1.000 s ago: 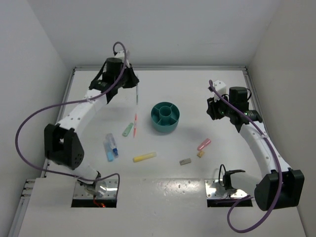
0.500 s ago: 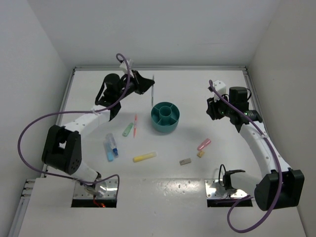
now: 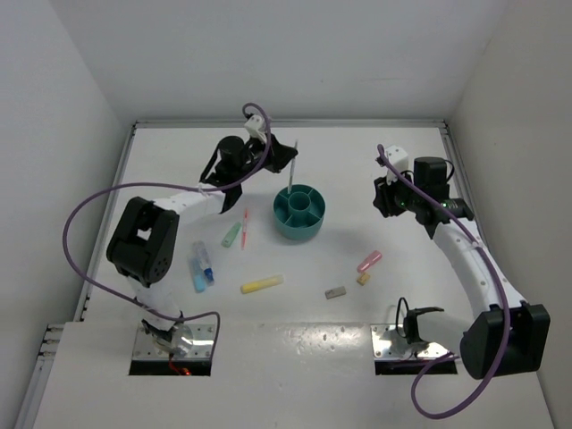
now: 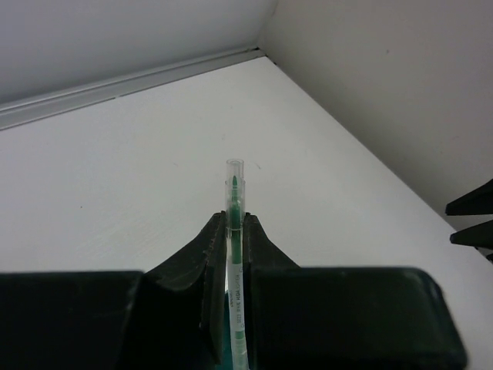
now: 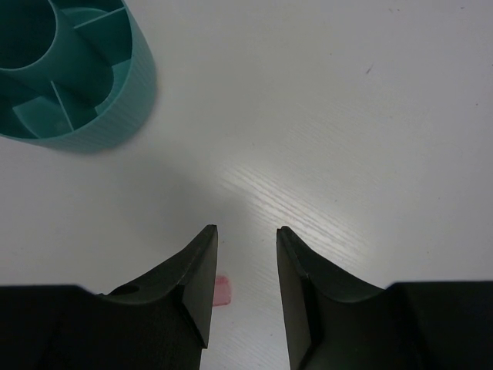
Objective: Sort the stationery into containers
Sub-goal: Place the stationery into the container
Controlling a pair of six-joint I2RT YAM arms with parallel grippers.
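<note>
Farthest left on the table lies a blue marker (image 3: 206,266) with a paler piece touching it, too small to tell whether that is a second marker. A mint marker (image 3: 231,234) and the pink pen (image 3: 245,227) lie just beside each other, with a yellow marker (image 3: 262,284) nearer the bases. All seem loose and unsorted. Above them the left gripper (image 4: 231,227) has its fingers clenched on the green pen (image 4: 233,193). It holds the pen upright by the shaft, probably so it can go end-first into a narrow compartment. From above, the pen's lower end sits at the far rim of the teal organiser (image 3: 299,232), though whether it is already inside cannot be told. Nothing shows in the compartments. Right of the organiser rest a grey block (image 3: 335,292), a tan block (image 3: 363,279) and a pink marker (image 3: 369,261), close together. The right gripper (image 5: 245,239) hangs over bare table with its fingers parted and nothing between them, likely waiting its turn. The count is two pens, four markers for certain, two blocks and one organiser.
</note>
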